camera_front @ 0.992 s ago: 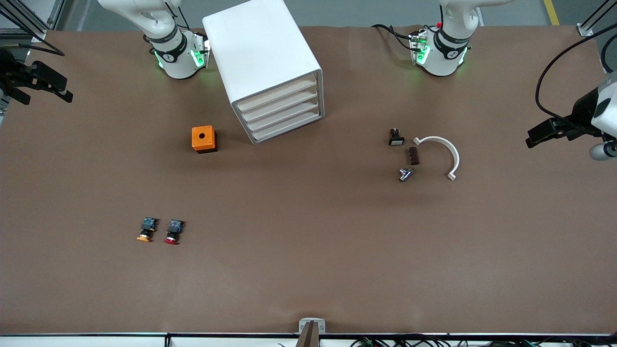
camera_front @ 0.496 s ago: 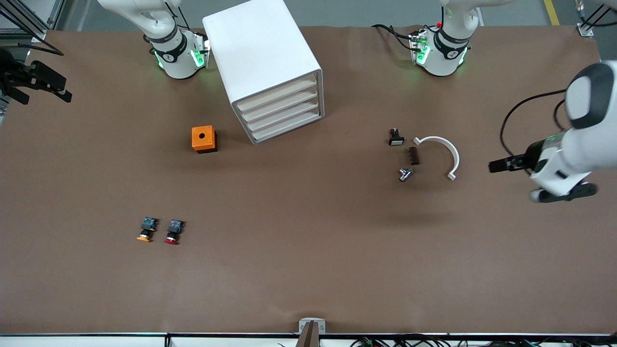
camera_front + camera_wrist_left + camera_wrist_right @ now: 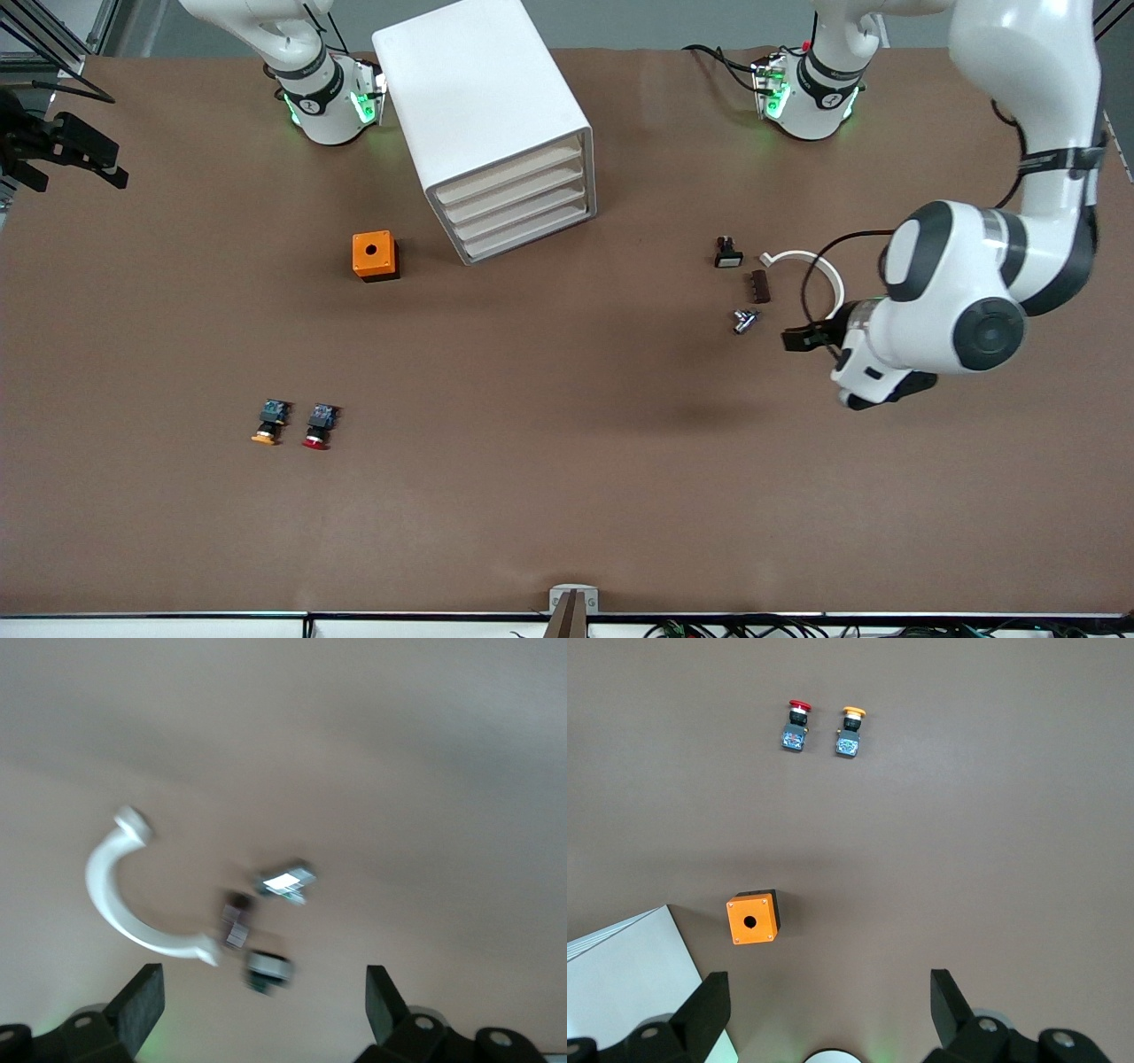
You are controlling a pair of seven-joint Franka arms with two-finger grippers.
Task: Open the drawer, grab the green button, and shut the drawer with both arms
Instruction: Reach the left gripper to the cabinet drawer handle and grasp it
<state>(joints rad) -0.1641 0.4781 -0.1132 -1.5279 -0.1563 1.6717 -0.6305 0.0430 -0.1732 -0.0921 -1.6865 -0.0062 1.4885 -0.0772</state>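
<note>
White cabinet (image 3: 493,124) keeps all 4 drawers closed; the left gripper (image 3: 266,1014) hangs wide open and empty above the table (image 3: 567,496), the right gripper (image 3: 828,1014) too.

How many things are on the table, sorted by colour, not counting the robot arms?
White: 2, cabinet, curved bracket
Orange: 2, orange box, orange-capped button
Red: 1, red-capped button
Dark or metallic small parts: 3
Total: 8

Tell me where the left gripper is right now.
In the front view the left gripper hangs open over the table toward the left arm's end, beside the white curved bracket and the small silver part.
</note>
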